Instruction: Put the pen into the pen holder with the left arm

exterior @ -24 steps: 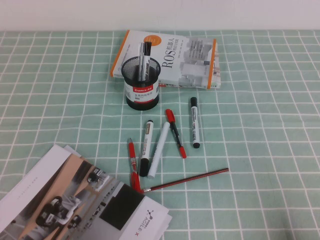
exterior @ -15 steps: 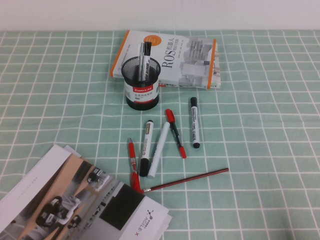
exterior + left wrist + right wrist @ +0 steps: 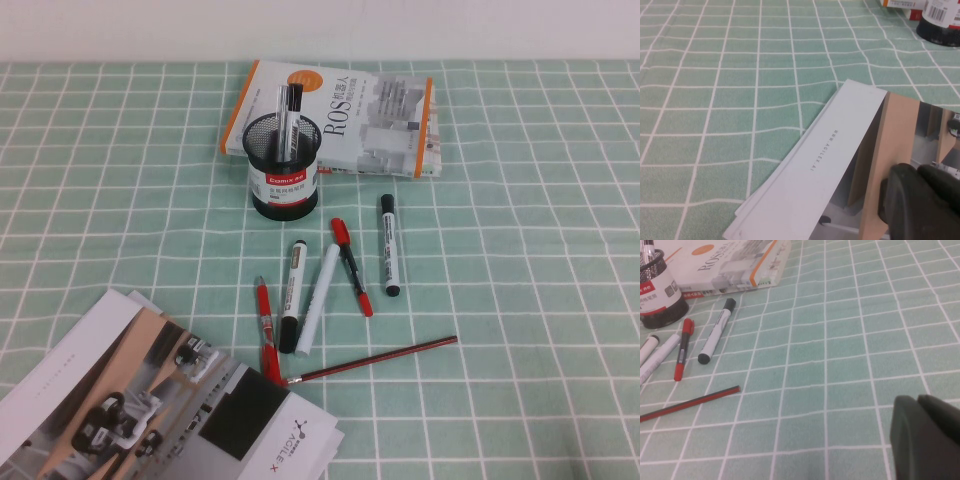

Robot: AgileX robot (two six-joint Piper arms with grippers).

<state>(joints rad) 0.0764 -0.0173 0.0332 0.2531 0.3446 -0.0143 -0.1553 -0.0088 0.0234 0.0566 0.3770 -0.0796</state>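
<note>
The slim red pen (image 3: 264, 306) lies on the green checked cloth, left-most of the loose pens, with its lower end against the brochure. The black mesh pen holder (image 3: 284, 166) stands upright behind it with two markers inside. Its base shows in the left wrist view (image 3: 940, 22), and it also shows in the right wrist view (image 3: 657, 295). Neither arm shows in the high view. My left gripper (image 3: 920, 200) hangs over the brochure, shut and empty, far from the pen. My right gripper (image 3: 922, 432) is shut and empty over bare cloth.
A brochure (image 3: 150, 400) lies at the front left. A ROS book (image 3: 350, 115) lies behind the holder. Black-and-white markers (image 3: 292, 292), a white marker (image 3: 317, 300), a red-capped pen (image 3: 352, 266), another marker (image 3: 389, 258) and a dark-red pencil (image 3: 375, 360) lie beside the pen.
</note>
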